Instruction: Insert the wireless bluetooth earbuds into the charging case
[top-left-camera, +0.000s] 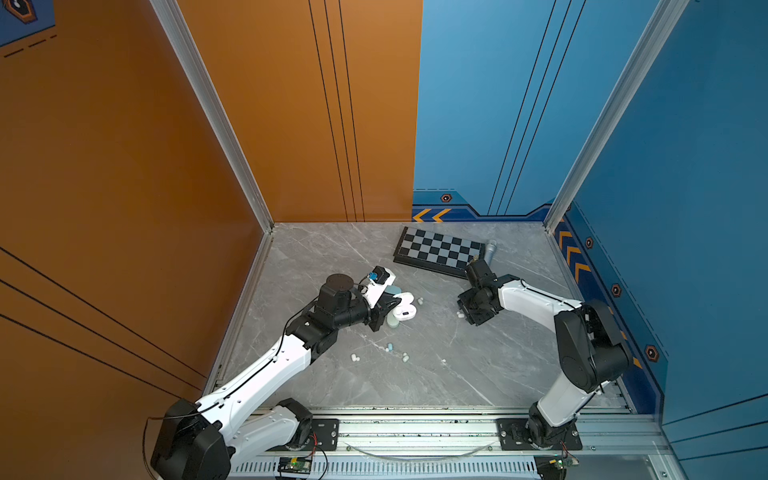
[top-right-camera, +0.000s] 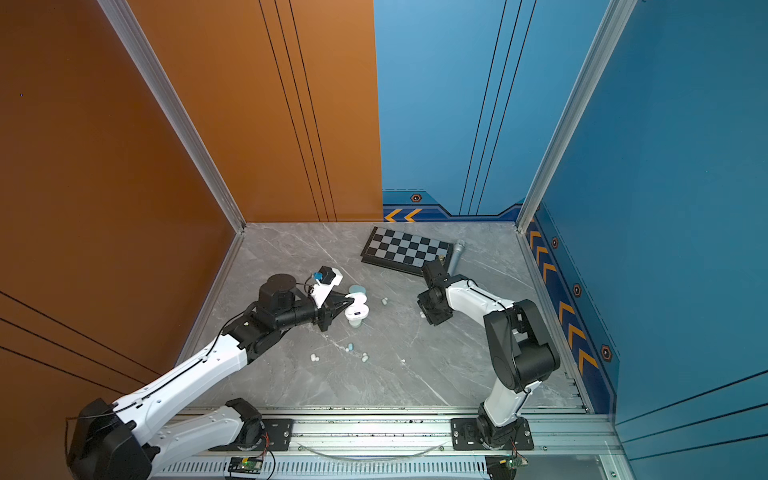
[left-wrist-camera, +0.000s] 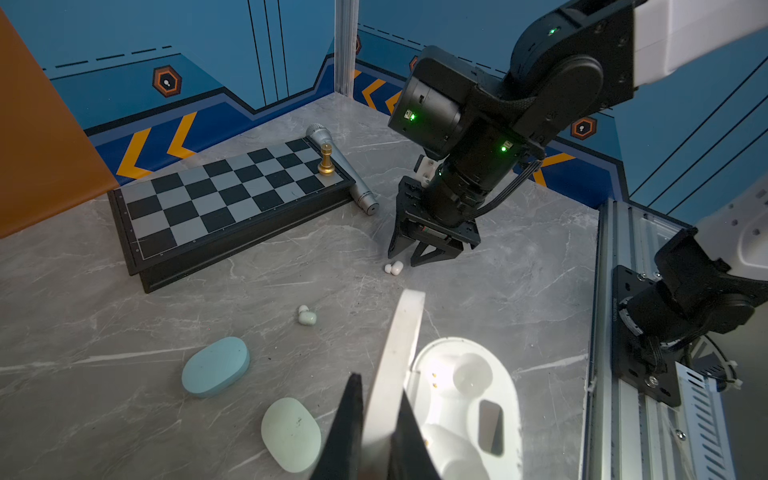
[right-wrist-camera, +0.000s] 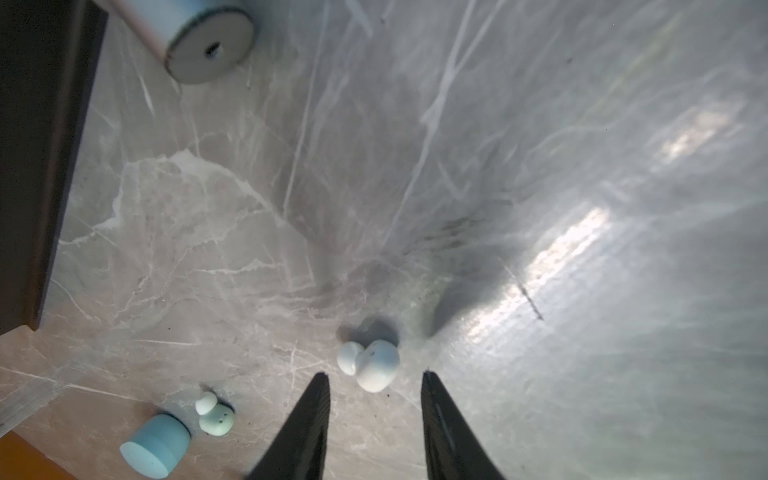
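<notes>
Left wrist view, read from its left edge: a closed blue case and a closed pale green case lie in the lower left, with a pale green earbud loose just above them. At bottom centre the left gripper is pinched tight on the raised lid of the white charging case, whose open base sits right of it. I cannot tell whether its sockets already hold a bud. Above the lid, mid-frame, a white earbud rests on the marble table. The right gripper hangs just over it, jaws moderately apart and holding nothing. In a top view, more loose buds are scattered below the case.

As I judge it, the bud is tiny, rounded and on a slick surface, so jaws closing off-centre could squirt it away. In the right wrist view it lies only just ahead of the fingertips, barely between them. A skewed grip would make seating it in a socket awkward. The lid is thin, so a tug from the left arm could slide or tip the case, or swing the lid over the sockets.

No writing is legible. The wall's hexagon badges carry only an icon, and print on the rail bracket is too small to read.
</notes>
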